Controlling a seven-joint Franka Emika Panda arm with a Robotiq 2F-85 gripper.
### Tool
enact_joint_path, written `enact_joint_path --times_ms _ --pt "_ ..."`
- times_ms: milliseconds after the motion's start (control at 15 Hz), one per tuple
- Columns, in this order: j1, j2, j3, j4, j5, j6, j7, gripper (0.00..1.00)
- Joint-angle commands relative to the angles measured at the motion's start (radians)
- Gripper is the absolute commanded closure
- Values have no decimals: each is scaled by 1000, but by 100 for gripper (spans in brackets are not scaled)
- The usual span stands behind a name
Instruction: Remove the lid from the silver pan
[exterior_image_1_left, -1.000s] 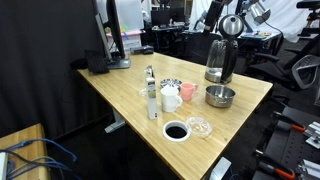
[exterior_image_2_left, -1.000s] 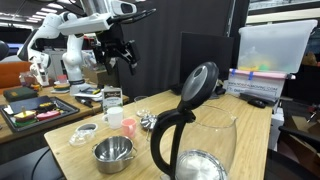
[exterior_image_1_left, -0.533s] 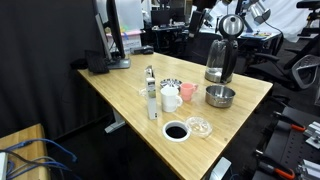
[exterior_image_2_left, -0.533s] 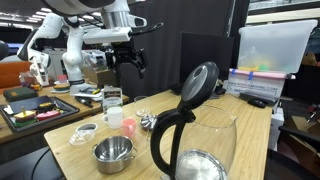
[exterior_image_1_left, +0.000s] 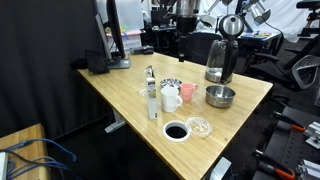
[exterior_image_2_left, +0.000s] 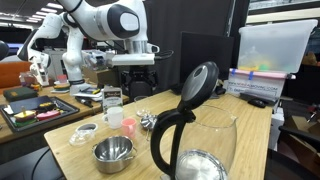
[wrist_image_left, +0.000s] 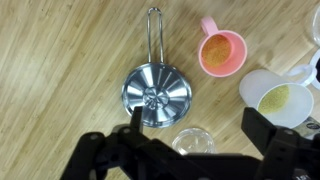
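Seen from the wrist: gripper (wrist_image_left: 197, 118) spread wide, clasping nothing, over the lid (wrist_image_left: 155, 96), seated on the silver pan (wrist_image_left: 153, 35) beside a pink cup (wrist_image_left: 222, 50). Shown only in an exterior view: hanging well above the wooden table (exterior_image_2_left: 70, 148).

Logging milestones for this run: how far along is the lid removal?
Done: nothing yet. The lid still sits on the pan, of which only the handle shows in the wrist view.
In hand: the gripper is open above the table, with the lid off-centre toward one finger.
Left: centre over the knob, descend, grip it and lift the lid off.
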Motion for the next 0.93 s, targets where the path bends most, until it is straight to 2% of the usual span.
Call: enact_joint_path --times_ms 0,200,267,733,867 --pt "-44 19 40 20 -9 -10 -10 0" --pt "-49 30 44 39 -9 -21 -24 0" --pt "-47 33 47 35 -24 14 -27 0" --pt "-37 139 58 85 -236 72 -32 0" --pt "-39 180 64 104 -262 118 -36 0"
